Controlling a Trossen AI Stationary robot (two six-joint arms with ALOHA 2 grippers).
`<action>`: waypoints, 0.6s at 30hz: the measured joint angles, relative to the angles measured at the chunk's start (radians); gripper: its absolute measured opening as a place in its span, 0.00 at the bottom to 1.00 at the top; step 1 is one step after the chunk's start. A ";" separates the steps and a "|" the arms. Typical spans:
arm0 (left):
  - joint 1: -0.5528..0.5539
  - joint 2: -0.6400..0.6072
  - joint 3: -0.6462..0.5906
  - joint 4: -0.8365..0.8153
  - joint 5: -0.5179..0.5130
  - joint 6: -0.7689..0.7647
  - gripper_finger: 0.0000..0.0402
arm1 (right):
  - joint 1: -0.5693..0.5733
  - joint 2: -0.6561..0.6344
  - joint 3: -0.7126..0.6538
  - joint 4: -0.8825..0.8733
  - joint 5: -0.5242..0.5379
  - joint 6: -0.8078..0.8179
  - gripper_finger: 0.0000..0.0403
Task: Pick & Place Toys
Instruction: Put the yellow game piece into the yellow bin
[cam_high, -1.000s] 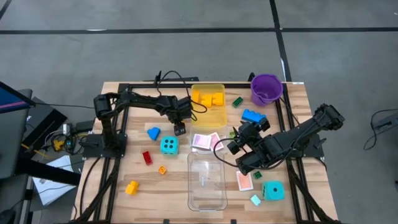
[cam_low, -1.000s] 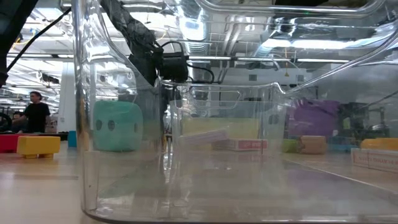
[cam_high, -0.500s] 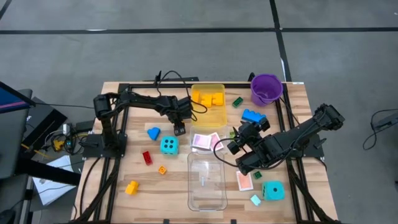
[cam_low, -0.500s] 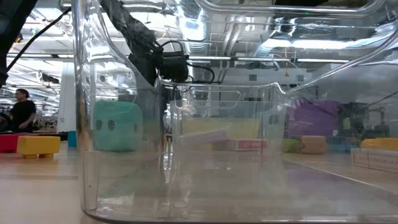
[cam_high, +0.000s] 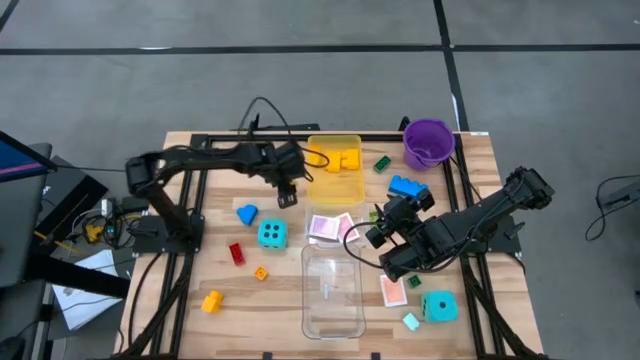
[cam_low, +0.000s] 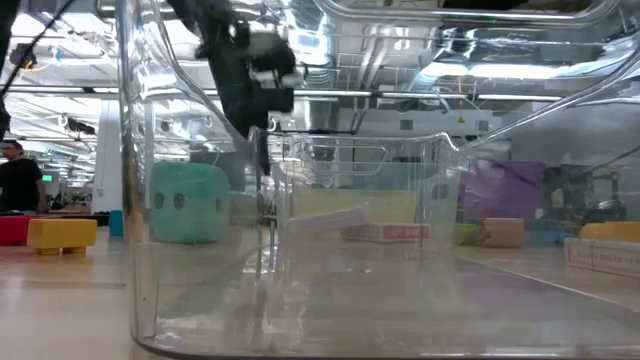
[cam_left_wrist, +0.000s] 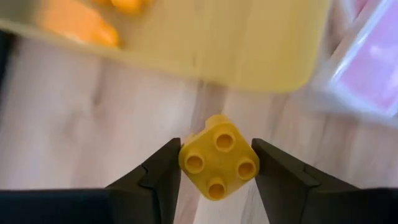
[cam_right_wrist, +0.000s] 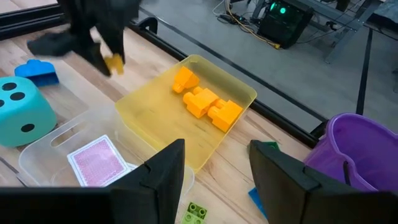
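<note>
My left gripper (cam_high: 288, 195) is shut on a small yellow four-stud brick (cam_left_wrist: 217, 163), just off the near left corner of the yellow-tinted tray (cam_high: 352, 187). The tray holds several orange and yellow bricks (cam_high: 336, 159). The held brick also shows in the right wrist view (cam_right_wrist: 114, 61), above the table. My right gripper (cam_high: 380, 228) is open and empty, right of the pink-backed cards (cam_high: 330, 227). One cyan die (cam_high: 271, 234) rests on the table near my left gripper, another (cam_high: 438, 307) at the near right. My left gripper pinches the yellow brick between its two fingers, at two opposite corners (cam_left_wrist: 185, 160). The fingers come from above, pointing down. The brick's studded top faces up toward the wrist. The brick is lifted clear of the table.
A clear tray (cam_high: 333, 290) stands at the near middle, a purple bucket (cam_high: 428, 143) at the far right. Loose on the table lie a blue piece (cam_high: 246, 213), a red brick (cam_high: 237, 253), a yellow brick (cam_high: 211, 301), a green brick (cam_high: 382, 163), a blue brick (cam_high: 405, 187) and a card (cam_high: 393, 291).
My left gripper has risen and gone a little toward the table's far edge, along the yellow-tinted tray's left side. My right arm has kept still.
</note>
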 joint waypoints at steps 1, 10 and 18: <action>0.000 -0.029 0.000 0.005 0.000 -0.001 0.41 | 0.000 0.000 0.000 0.000 0.000 0.000 0.43; -0.007 -0.179 0.000 0.038 0.000 -0.014 0.41 | 0.000 0.000 0.000 0.000 -0.005 0.000 0.43; -0.004 -0.110 -0.002 0.132 0.000 0.000 0.41 | 0.000 0.000 0.000 0.000 -0.005 0.000 0.43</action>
